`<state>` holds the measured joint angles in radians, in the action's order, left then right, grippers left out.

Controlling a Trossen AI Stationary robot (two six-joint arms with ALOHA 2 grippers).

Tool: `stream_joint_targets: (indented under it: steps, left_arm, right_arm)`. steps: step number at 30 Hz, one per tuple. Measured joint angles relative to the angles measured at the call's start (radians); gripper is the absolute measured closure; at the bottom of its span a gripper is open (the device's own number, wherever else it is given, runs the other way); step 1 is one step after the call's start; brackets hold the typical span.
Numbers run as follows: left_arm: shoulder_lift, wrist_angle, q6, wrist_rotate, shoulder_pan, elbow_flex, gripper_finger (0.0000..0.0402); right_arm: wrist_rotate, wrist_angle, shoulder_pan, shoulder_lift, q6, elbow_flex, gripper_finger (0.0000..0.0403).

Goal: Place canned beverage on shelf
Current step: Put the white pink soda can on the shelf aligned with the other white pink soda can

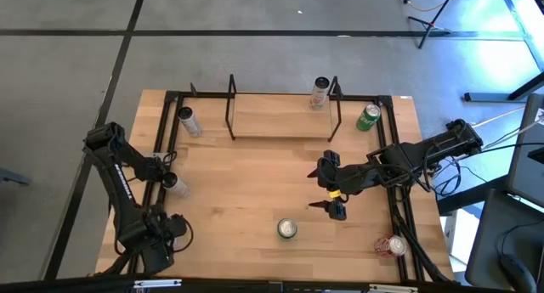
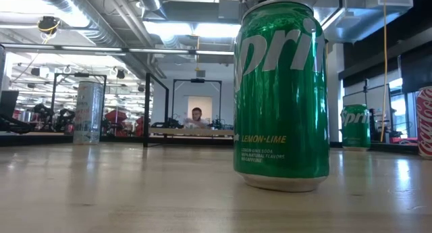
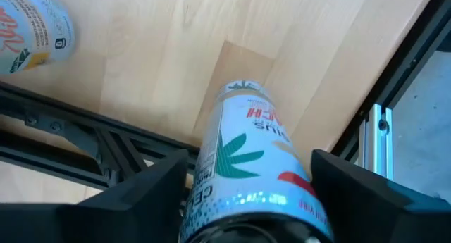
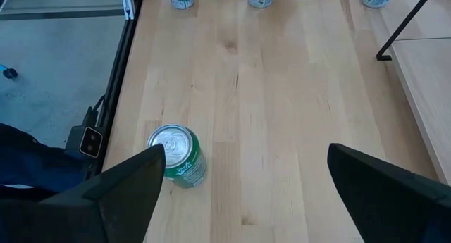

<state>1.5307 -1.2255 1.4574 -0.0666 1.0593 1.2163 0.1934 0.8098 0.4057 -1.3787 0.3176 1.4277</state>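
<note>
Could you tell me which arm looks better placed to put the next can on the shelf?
Probably the left. The left gripper already has a white can between its fingers at the table's left edge. The right gripper hangs open and empty above the table, near the green can, not holding it. The shelf holds one can.

- The high view looks straight down on the whole table (image 1: 255,191).
- The low view sits at board level, right against the green can (image 2: 281,91).
- The right wrist view faces past its open right gripper (image 4: 243,194) at that same can (image 4: 177,156), just beside one finger.
- The left wrist view looks close down on a white can (image 3: 246,172) between the left gripper's fingers (image 3: 366,194).
</note>
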Motion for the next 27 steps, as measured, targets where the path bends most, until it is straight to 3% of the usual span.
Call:
stream_joint_targets:
  steps: [7, 19, 27]
  left_arm:
    - [0.000, 0.008, -0.028, -0.010, -0.019, 0.000, 0.0191]
    - [0.001, 0.009, -0.066, -0.019, -0.075, 0.025, 0.0184]
    - [0.001, -0.021, -0.188, -0.012, -0.194, 0.108, 0.0184]
  right_arm:
    - [-0.003, 0.003, 0.000, 0.000, 0.000, 0.000, 0.0022]
    - [-0.011, 0.020, 0.001, 0.000, 0.000, 0.000, 0.0022]
    - [-0.011, 0.063, 0.001, 0.042, 0.024, 0.000, 0.0022]
